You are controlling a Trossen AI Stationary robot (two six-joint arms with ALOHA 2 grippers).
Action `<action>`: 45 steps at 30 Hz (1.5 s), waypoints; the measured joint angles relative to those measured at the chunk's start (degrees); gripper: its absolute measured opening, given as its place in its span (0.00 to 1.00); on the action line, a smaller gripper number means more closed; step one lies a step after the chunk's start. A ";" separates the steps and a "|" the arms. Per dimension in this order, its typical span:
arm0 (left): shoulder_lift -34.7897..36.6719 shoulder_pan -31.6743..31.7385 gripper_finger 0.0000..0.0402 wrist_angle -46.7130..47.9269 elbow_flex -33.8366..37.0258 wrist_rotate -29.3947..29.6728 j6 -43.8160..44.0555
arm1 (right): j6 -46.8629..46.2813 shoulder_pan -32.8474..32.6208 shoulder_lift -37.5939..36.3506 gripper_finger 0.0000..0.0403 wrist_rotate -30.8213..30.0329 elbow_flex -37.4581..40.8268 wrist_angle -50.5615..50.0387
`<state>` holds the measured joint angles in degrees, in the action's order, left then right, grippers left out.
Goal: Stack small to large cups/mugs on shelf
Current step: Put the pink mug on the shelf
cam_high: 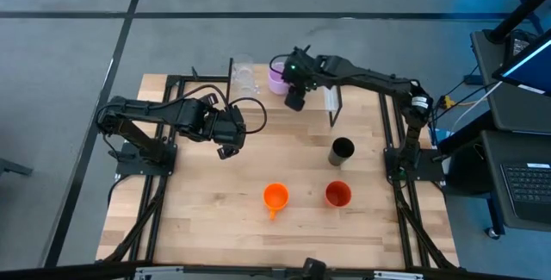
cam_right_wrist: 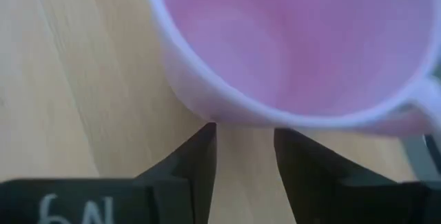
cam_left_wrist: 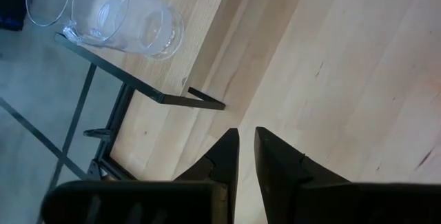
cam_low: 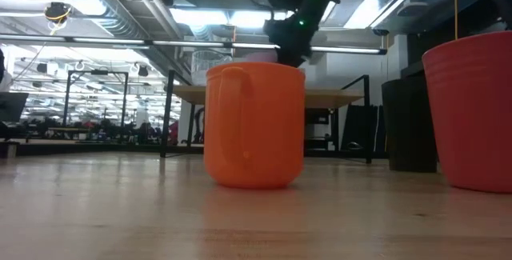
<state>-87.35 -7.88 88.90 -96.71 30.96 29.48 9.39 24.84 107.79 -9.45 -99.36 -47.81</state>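
The shelf (cam_high: 312, 99) stands at the table's far edge, with two clear glasses (cam_high: 244, 73) and the lilac mug (cam_high: 277, 78) standing on its board. My right gripper (cam_high: 295, 99) hovers over the shelf just near of the lilac mug (cam_right_wrist: 296, 45), open by a narrow gap. My left gripper (cam_high: 228, 138) is shut, over bare table left of the middle; its wrist view looks at the glasses (cam_left_wrist: 131, 14) on the shelf's end. On the tabletop stand the black cup (cam_high: 342, 151), the orange handled mug (cam_high: 275, 196) and the orange-red cup (cam_high: 337, 194). My right gripper's fingertips (cam_right_wrist: 203, 145) stand right against the lower outer wall (cam_right_wrist: 207, 107) of the lilac mug, on its near side, with the mug upright on the shelf board. Whether they touch it, I cannot tell.
The shelf's black wire legs (cam_left_wrist: 165, 98) reach down to the tabletop. In the low view the orange handled mug (cam_low: 254, 124) and the orange-red cup (cam_low: 472, 112) stand in front, the shelf (cam_low: 336, 96) behind. Bare wood lies in the table's middle and near left.
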 joint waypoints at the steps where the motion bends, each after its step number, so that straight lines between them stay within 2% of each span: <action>1: 0.00 0.00 0.10 0.00 0.00 0.02 0.01 | 0.02 0.00 -0.01 0.36 0.00 0.09 1.87; 10: 0.00 0.00 0.10 0.00 0.00 0.03 0.04 | -1.32 0.02 -0.07 0.36 -0.21 0.25 5.05; 16: 0.00 0.00 0.10 -0.02 0.00 0.01 0.32 | -1.18 0.13 -0.07 0.36 -8.26 -3.76 4.26; 18: 0.00 -0.01 0.10 -0.01 0.00 -0.25 0.80 | -1.71 0.20 -0.07 0.36 -8.48 -6.92 -0.90; 23: 0.00 -0.02 0.10 0.02 0.00 -0.48 1.67 | -4.43 -1.76 -0.20 0.36 -1.01 -18.50 -18.12; 25: 0.00 -0.02 0.10 0.00 0.00 -0.48 1.67 | -2.77 -3.09 -0.20 0.36 2.87 -21.57 -19.27; 27: 0.00 -0.02 0.10 0.00 0.00 -0.48 1.62 | -0.05 -4.25 -0.24 0.36 9.54 -22.45 -16.27; 29: 0.00 -0.02 0.10 0.01 0.00 -0.46 1.59 | 0.62 -5.40 -0.33 0.36 16.21 -20.55 -10.73; 31: 0.00 -0.02 0.10 0.00 0.00 -0.44 1.60 | 1.44 -6.56 -0.27 0.36 18.88 -16.63 -6.57; 39: 0.00 -0.02 0.10 0.02 0.00 -0.37 0.25 | 3.08 -6.59 -0.02 0.36 15.76 0.94 13.64; 42: 0.00 -0.02 0.10 0.02 -0.01 -0.37 0.04 | 3.06 -4.96 0.00 0.36 14.75 3.99 18.53; 45: 0.00 -0.02 0.10 0.02 -0.02 -0.35 0.02 | 3.10 -3.35 0.00 0.36 13.60 5.30 19.00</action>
<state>-87.35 -7.90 88.92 -96.73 30.61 29.51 12.49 21.49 107.79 4.14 -94.06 -28.81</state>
